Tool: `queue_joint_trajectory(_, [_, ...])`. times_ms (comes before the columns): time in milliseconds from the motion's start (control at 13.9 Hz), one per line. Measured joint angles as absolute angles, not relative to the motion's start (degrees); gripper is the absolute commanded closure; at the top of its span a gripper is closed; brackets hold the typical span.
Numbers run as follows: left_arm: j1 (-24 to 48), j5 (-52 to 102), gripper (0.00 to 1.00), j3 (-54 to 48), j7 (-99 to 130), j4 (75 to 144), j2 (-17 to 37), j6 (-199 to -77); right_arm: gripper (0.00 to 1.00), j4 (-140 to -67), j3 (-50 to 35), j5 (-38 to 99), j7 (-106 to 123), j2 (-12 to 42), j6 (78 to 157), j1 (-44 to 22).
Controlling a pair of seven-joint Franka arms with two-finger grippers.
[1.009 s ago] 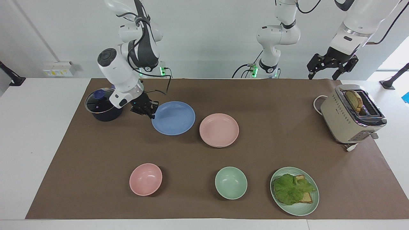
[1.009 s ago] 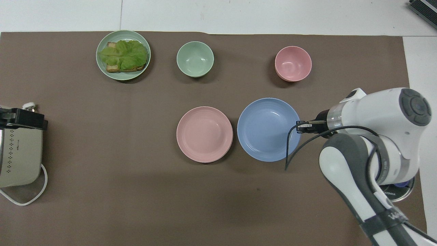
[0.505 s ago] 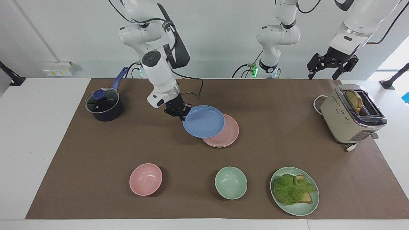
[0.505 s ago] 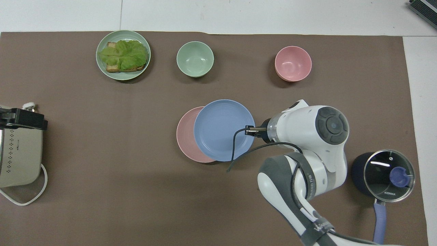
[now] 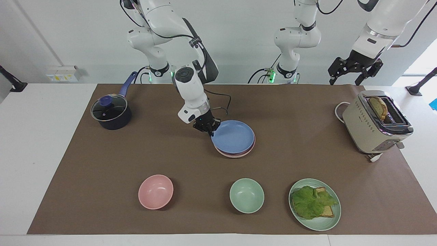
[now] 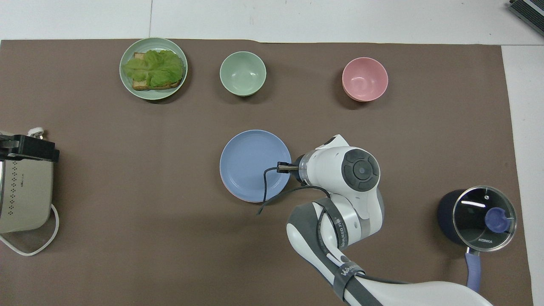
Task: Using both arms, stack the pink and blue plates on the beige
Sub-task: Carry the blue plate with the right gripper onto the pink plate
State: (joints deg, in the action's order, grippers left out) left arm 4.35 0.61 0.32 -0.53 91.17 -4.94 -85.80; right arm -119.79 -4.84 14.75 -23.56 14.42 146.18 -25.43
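The periwinkle blue round matte plate [image 5: 233,137] lies over the pale pink round plate [image 5: 235,154], of which only a thin rim shows; both are in the middle of the worktop [image 5: 102,164]. No cream-beige plate can be seen; if it is there, it is hidden under these two. I cannot tell if the blue plate already rests fully on the pink one or hangs just above it.

The right pincer [image 5: 207,128] is pressed together on the rim of the blue plate, at the side toward the right arm's end of the worktop. So the plate reaches from the pincer toward the left arm's end. The right arm is much nearer to the stack, and the coming move is probably only to let go and lift.

The left pincer [image 5: 355,70] waits spread in the air, above the boxy beige toaster [image 5: 372,126] at the worktop's edge; a bread slice [image 5: 378,106] stands in its slot.

Along the edge farthest from the robots stand a small pink bowl [image 5: 155,191] and a mint-green bowl [image 5: 246,195], both empty, and a mint-green plate [image 5: 324,223] with lettuce and bread. A dark pot with a glass lid [image 5: 111,112] is near the right arm's corner.
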Motion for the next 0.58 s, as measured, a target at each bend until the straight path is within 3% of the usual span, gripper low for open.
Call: queue_joint_trajectory(577, [4.3, 0.6, 0.0, 0.3, -0.5, 91.2, -4.9, -85.8, 0.99, -119.3, -4.7, 14.8, -24.2, 15.7, 147.3, -25.9])
